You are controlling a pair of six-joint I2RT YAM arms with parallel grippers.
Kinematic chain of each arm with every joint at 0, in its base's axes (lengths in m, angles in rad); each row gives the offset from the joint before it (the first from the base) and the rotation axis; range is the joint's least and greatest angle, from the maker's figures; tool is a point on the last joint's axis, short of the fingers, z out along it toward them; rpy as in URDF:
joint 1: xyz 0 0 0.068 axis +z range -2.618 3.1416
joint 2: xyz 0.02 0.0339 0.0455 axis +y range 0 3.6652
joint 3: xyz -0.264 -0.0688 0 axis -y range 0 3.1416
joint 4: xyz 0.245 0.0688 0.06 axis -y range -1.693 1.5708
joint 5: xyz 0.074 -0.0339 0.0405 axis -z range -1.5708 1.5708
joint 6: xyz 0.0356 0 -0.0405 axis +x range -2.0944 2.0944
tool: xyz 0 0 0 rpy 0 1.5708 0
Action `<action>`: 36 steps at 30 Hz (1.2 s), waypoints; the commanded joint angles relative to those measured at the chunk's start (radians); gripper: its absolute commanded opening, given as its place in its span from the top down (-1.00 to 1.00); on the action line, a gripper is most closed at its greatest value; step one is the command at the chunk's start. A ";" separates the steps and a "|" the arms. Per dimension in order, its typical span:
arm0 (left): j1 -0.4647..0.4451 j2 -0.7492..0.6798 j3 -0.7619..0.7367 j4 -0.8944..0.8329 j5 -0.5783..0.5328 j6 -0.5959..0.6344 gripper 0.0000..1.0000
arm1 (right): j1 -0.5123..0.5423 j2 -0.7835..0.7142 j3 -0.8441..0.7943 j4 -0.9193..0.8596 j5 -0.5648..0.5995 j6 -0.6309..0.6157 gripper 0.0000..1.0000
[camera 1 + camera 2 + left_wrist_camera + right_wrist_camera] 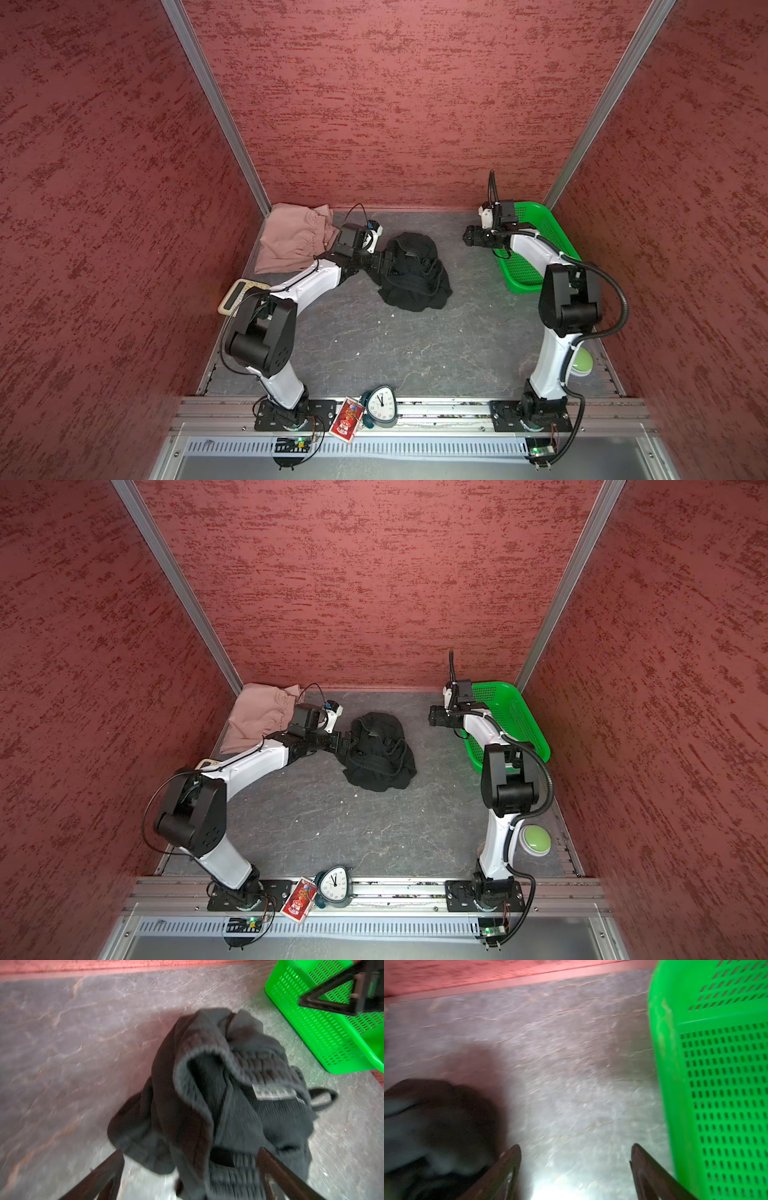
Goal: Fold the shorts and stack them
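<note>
Two robot arms work over a grey stone-patterned desk [374, 345]. The left claw [191, 1151] has its jaws spread wide, straddling the near edge of the black shorts [415, 270], which lie in a crumpled heap straight ahead of it; the jaws are not closed on the cloth. The right claw [576, 1147] is also spread and empty over bare desk, with the black heap to one side of it and a green perforated basket [332, 1043] just beside it on the other. The pink shorts [291, 239] lie loosely folded behind the left claw, next to its wrist.

The black pair looks soft, light and limp, likely to sag and bunch when lifted. The ribbed waistband [259, 1068] seems the firmest place to pinch, probably at two spread points so the cloth hangs flat.

A small grey woven label [274, 1093] sits inside the waistband; its writing is too blurred to read. No brand is legible.
</note>
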 commanded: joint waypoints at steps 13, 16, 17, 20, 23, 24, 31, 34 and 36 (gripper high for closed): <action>0.074 0.201 0.196 0.033 0.200 0.054 -0.27 | 0.279 -0.595 -0.755 0.380 -0.074 0.318 -0.42; 0.074 0.209 0.195 0.019 0.230 0.058 -0.21 | 0.288 -0.556 -0.769 0.462 -0.085 0.337 -0.36; 0.074 0.207 0.187 0.022 0.234 0.058 -0.21 | 0.291 -0.542 -0.763 0.482 -0.089 0.334 -0.36; 0.074 0.197 0.171 0.025 0.237 0.059 -0.21 | 0.298 -0.473 -0.726 0.515 -0.094 0.323 -0.30; 0.073 0.193 0.164 0.018 0.250 0.060 -0.21 | 0.305 -0.399 -0.689 0.549 -0.112 0.320 -0.19; 0.072 0.193 0.163 0.014 0.253 0.058 -0.21 | 0.308 -0.378 -0.675 0.561 -0.122 0.322 -0.17; 0.052 0.203 0.156 -0.014 0.256 0.067 -0.16 | 0.323 -0.252 -0.620 0.584 -0.099 0.342 0.13; 0.044 0.205 0.148 -0.013 0.256 0.070 -0.09 | 0.326 -0.231 -0.604 0.566 -0.070 0.342 0.23; 0.040 0.203 0.144 -0.011 0.260 0.068 -0.09 | 0.325 -0.225 -0.601 0.563 -0.051 0.344 0.26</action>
